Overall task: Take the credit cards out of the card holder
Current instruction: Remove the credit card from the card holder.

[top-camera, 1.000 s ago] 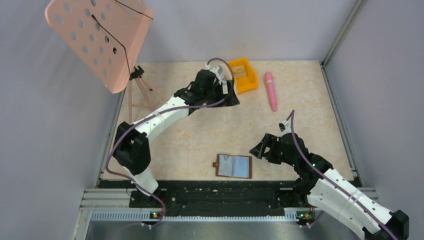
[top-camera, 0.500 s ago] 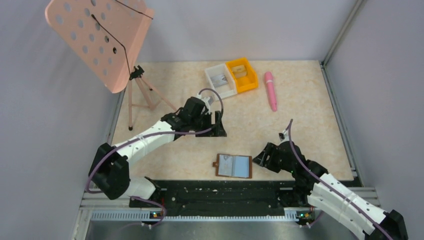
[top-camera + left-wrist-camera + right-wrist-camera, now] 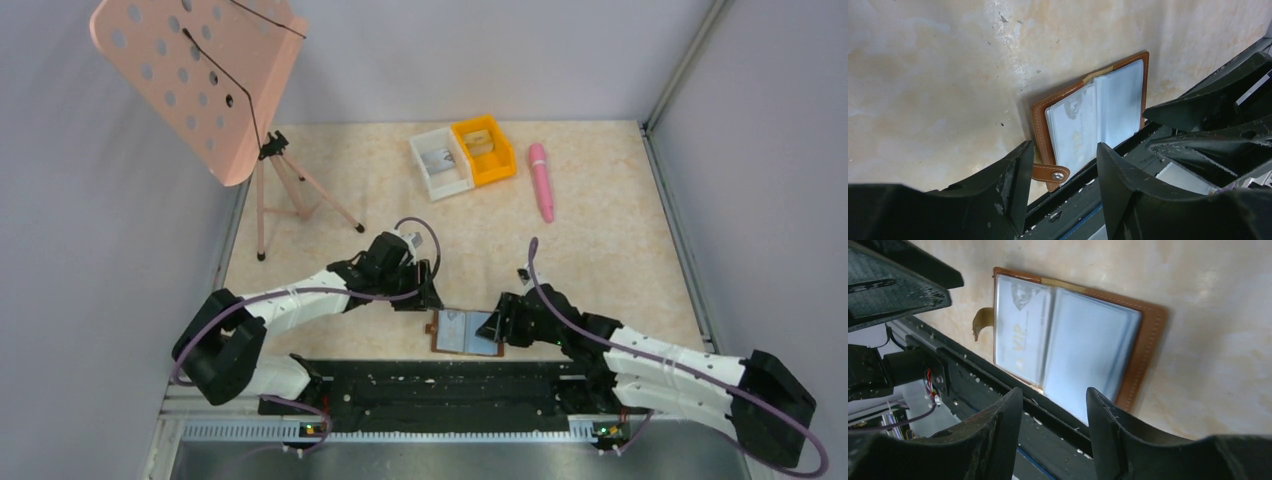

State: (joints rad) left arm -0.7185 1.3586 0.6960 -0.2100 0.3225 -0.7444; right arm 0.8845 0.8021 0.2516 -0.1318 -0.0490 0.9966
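Note:
The card holder (image 3: 467, 333) lies open and flat at the table's near edge, brown leather with pale blue pockets and a clasp tab (image 3: 1053, 174) on its left. Pale credit cards sit in the pockets; one marked VIP (image 3: 1020, 340) fills the left pocket. My left gripper (image 3: 431, 297) hovers just behind the holder's left end, open and empty. In the left wrist view the left gripper (image 3: 1063, 147) frames the tab and the card holder (image 3: 1093, 115). My right gripper (image 3: 492, 328) is at the holder's right edge, open and empty. The right gripper (image 3: 1054, 392) faces the card holder (image 3: 1143, 355).
A white bin (image 3: 441, 162) and an orange bin (image 3: 485, 150) stand at the back, with a pink pen-shaped object (image 3: 541, 181) to their right. A pink music stand (image 3: 195, 80) on a tripod occupies the back left. A black rail (image 3: 440, 385) borders the near edge right beside the holder.
The left arm has pulled back from the bins to the holder's left end. The right arm has slid left to its right edge. Both sets of jaws have narrowed.

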